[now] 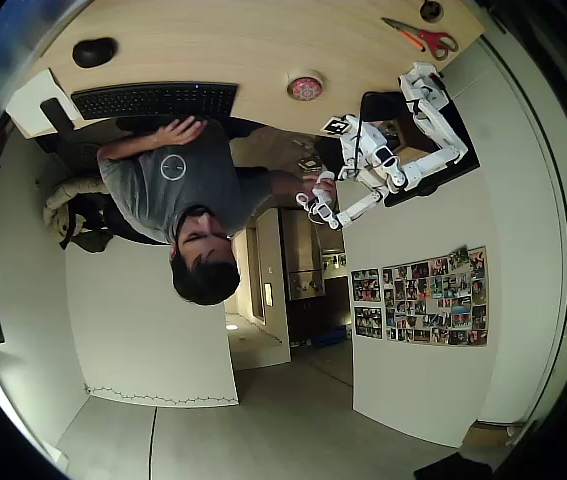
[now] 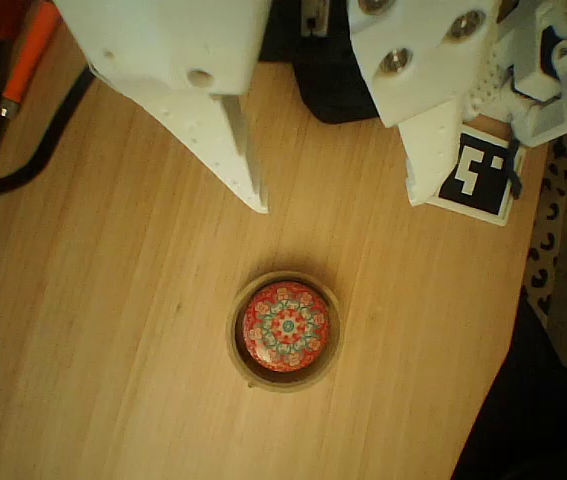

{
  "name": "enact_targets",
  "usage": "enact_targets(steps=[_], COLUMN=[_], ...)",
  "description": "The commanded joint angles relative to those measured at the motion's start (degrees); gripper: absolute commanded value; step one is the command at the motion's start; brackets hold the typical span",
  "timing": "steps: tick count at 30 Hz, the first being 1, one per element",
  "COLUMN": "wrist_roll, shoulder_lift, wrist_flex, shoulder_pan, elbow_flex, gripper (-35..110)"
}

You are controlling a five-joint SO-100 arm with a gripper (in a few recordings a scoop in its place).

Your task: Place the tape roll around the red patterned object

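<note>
One ring, the tape roll (image 2: 284, 330), lies flat on the surface (image 2: 113, 330) encircling the red patterned object (image 2: 285, 325) | jaws spread, empty, poised above, ring centred below fingertips (image 2: 253, 190) | judged placed; next move likely a straight lift.

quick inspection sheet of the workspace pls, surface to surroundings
surface: light wood table, bare around the ring
job's things: tape roll lies flat around the red ball; ball sits inside the hole
clutter: orange scissors, black mouse, keyboard, black-and-white marker tag
pincer: pincer open above the ring, holding nothing
cables: black cable runs by the scissors
surroundings: person at the table edge, photos on a wall
</note>
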Motion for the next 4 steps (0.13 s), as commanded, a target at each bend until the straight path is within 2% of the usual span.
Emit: enact_targets(steps=[1,4], wrist_roll=[-0.8,-0.9], shoulder_lift=[1.8,1.7], wrist_flex=[0.4,0.4], shoulder_pan=[-0.1,-0.1], elbow_flex=[0.4,-0.4], gripper=[36,36])
